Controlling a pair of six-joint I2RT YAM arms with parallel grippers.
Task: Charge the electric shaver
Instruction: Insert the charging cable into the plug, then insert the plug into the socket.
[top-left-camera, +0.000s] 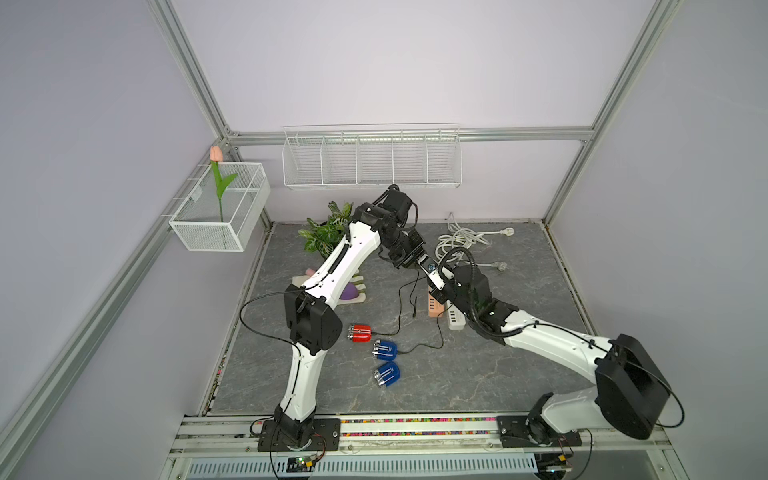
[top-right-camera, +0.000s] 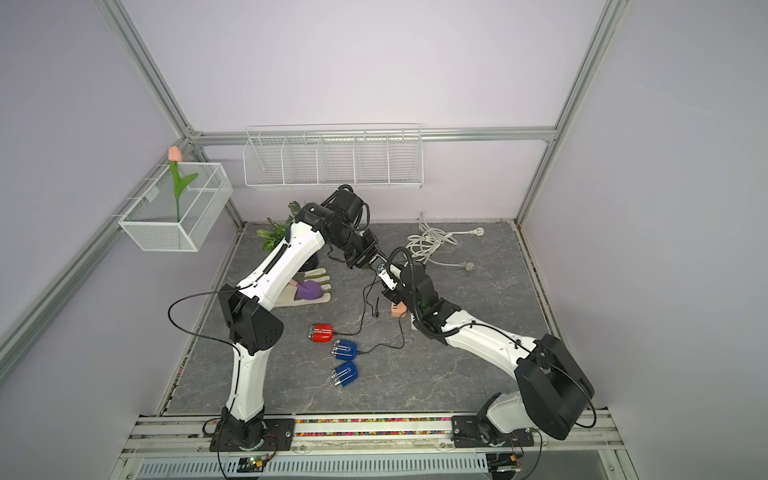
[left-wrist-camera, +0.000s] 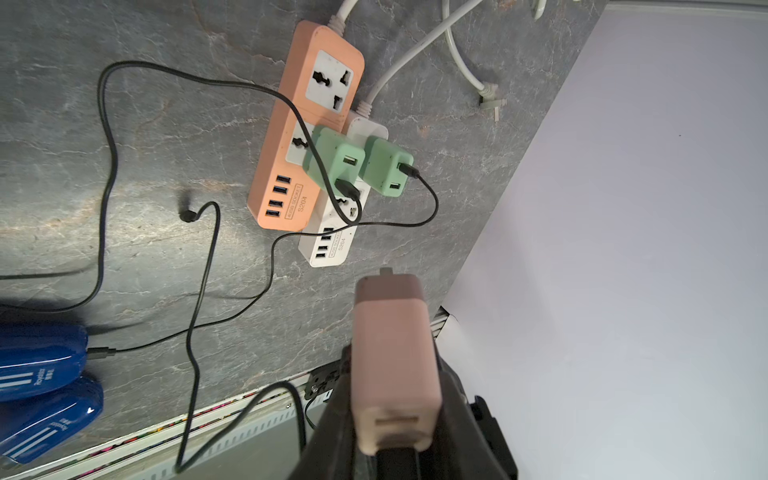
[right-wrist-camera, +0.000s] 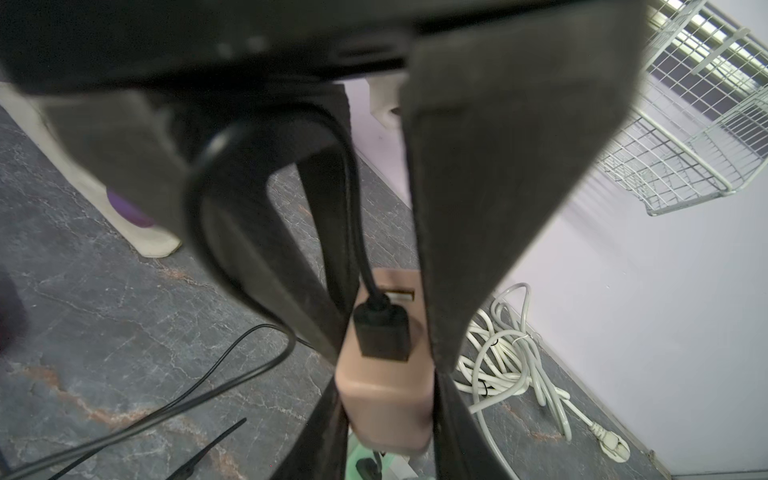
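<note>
Left jaws clamp adapter (left-wrist-camera: 395, 361); strip (left-wrist-camera: 328, 39) reads S204.

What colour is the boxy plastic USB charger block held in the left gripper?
Dusty pink; the charger block shows best in the left wrist view.

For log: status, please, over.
Left jaws shut on pink plastic charger block. Right jaws flank black USB plug at port, grip unclear. Orange power strip: socket free.
</note>
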